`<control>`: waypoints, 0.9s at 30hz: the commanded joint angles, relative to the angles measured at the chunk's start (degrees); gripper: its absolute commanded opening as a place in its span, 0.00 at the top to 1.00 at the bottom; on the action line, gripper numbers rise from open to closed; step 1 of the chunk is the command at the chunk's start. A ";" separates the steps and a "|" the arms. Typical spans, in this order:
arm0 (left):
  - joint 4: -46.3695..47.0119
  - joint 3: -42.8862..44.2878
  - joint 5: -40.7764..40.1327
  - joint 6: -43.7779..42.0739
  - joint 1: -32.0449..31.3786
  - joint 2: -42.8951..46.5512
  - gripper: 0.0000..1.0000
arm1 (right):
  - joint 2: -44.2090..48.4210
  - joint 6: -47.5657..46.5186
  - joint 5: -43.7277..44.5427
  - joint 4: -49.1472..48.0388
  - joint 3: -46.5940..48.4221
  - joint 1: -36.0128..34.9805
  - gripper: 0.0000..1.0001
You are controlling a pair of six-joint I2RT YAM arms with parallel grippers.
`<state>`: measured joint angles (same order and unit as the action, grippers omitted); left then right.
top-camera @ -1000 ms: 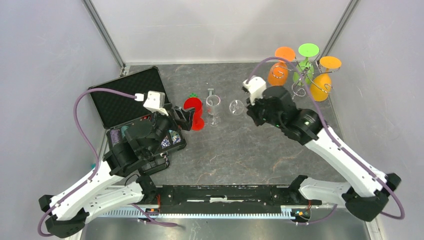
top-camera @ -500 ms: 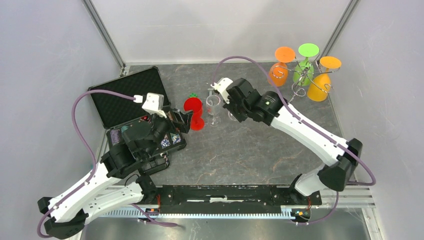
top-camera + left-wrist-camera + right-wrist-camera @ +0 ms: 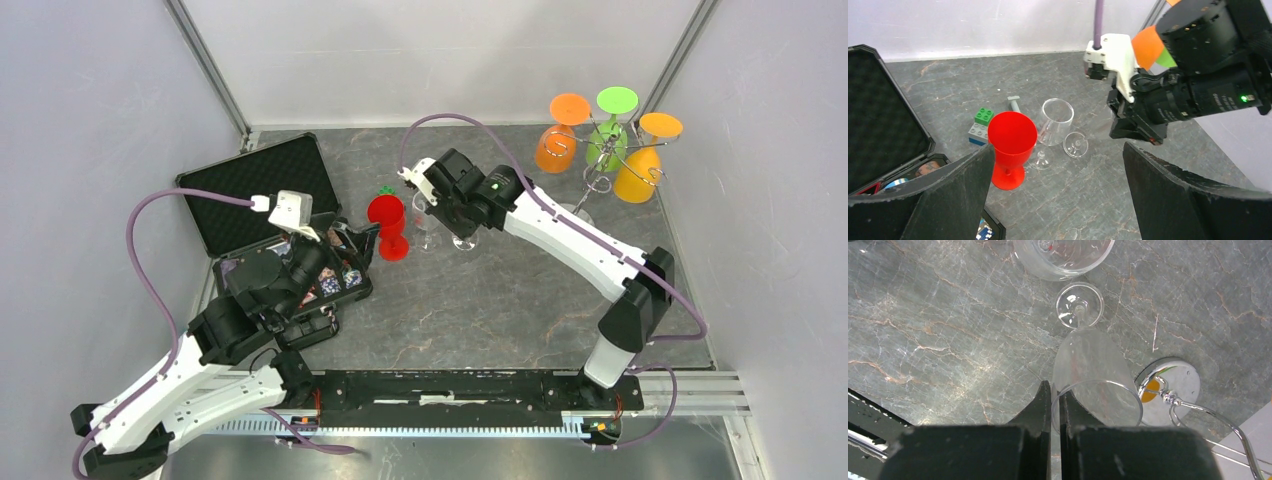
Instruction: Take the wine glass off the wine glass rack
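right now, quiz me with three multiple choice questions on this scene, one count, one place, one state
1. How many coloured glasses hang on the wine glass rack?
A one
B three
C five

2. Where does the red glass stand?
A hanging on the rack
B on the rack's base
C on the table beside the upright clear glass

3. What is the right gripper doing?
A open over the table
B shut on the rim of a clear wine glass
C shut on the red glass

Answers:
1 B, two orange and one green hang there.
2 C, the left wrist view shows them side by side.
3 B, its fingers pinch the rim in the right wrist view.
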<state>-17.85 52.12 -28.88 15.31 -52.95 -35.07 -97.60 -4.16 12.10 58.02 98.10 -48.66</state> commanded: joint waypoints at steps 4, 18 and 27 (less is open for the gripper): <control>0.80 -0.08 3.59 -1.16 0.24 0.13 0.00 | -2.49 -0.15 -0.10 2.09 5.19 -0.14 1.00; -0.53 2.32 4.04 -1.78 0.22 0.44 0.00 | -3.75 0.13 1.47 1.93 7.52 1.46 0.79; -0.34 2.54 4.01 -1.62 0.21 0.81 0.00 | -4.23 -0.47 2.19 2.49 10.74 2.13 0.73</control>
<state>-18.35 52.27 -25.26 15.31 -52.95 -34.37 -101.34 -4.05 13.02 60.80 104.40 -46.81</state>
